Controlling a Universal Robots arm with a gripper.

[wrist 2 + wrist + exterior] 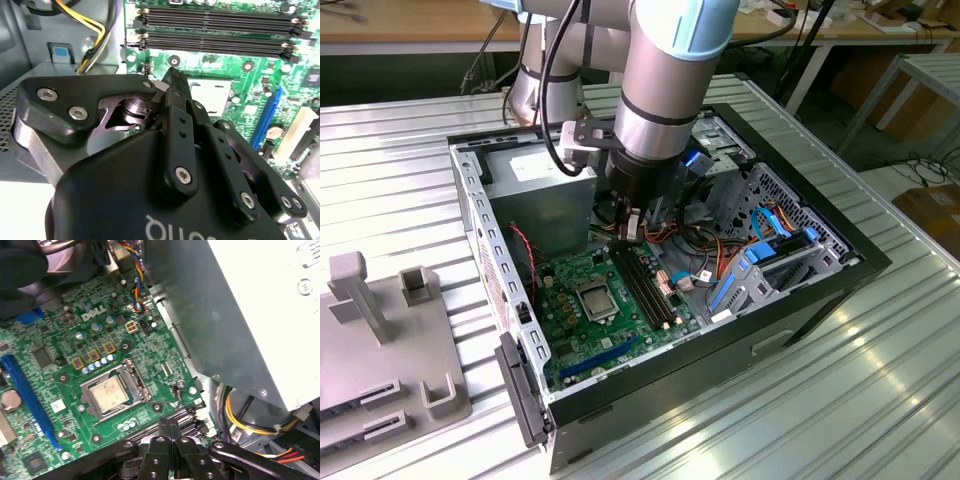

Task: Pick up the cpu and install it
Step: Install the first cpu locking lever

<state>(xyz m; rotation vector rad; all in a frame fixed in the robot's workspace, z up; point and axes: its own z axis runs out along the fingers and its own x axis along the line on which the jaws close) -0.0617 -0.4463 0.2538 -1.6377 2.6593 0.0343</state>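
The cpu (592, 296) lies flat in the metal-framed socket on the green motherboard (572, 335), its silvery top showing. In the first wrist view the cpu (109, 393) sits inside the socket frame, and in the second wrist view part of it (216, 96) shows past the fingers. My gripper (630, 234) hangs above the board, between the socket and the power supply, near the ends of the memory slots. Its black fingers are shut together with nothing seen between them in both wrist views (168, 426) (175, 82).
The open computer case (800, 300) stands on a ribbed metal table. A grey power supply (542, 200) and cable bundles (690, 240) crowd the back. Long black memory slots (646, 285) run beside the socket. Blue drive brackets (770, 262) sit at the exterior view's right, grey fixtures (380, 340) at its left.
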